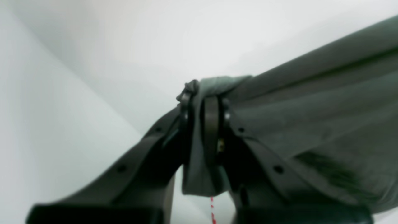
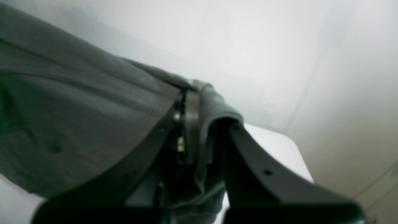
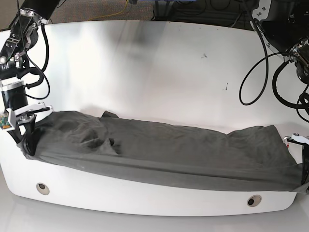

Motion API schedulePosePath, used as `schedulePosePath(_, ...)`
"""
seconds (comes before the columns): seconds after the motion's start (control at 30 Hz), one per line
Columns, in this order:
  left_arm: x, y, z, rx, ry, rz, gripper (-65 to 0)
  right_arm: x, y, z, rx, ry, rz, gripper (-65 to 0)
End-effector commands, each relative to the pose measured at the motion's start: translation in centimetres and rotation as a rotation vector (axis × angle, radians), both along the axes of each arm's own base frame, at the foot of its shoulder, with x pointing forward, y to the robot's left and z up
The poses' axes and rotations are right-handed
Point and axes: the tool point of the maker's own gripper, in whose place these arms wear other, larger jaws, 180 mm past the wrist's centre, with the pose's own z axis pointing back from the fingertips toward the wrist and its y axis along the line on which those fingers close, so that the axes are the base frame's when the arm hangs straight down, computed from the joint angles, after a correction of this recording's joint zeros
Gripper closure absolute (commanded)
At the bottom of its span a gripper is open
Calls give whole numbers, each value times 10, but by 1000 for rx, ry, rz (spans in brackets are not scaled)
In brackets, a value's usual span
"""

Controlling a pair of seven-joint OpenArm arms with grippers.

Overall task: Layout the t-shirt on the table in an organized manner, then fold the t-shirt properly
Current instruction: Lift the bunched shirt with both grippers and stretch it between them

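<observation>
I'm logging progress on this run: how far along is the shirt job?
Early. Done: both claws are shut on opposite ends of the t-shirt, the right claw and the left claw. In hand: the shirt is stretched in a long band across the table near its front edge, still bunched and wrinkled. Left: spreading it flat, then every fold.

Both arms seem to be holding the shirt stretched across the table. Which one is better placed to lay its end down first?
Neither clearly: left gripper and right gripper each pinch one end of the t-shirt, both well above the table.
</observation>
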Motion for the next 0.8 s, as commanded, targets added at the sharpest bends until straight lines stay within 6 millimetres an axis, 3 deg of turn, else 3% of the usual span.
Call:
schedulePosePath(0.0,-5,14,13,30,-22,58,-26,-9,-16,17,8,-53,-47,0)
schedulePosePath(0.2,-11,25,-4,42,39,89,-26,-30,-34,9,56,-24,-76,0)
schedulePosePath(0.43,-12,16,-36,43,123,60,-26,-34,-32,2,97,-4,-56,0)
schedulePosePath(0.57,-3,-7,-44,15,133,3,-26,-21,-20,3,111,-2,-24,0)
schedulePosePath(0.77,29,-45,-29,-33,87,-95,-26,16,-8,14,90,16,-9,0)
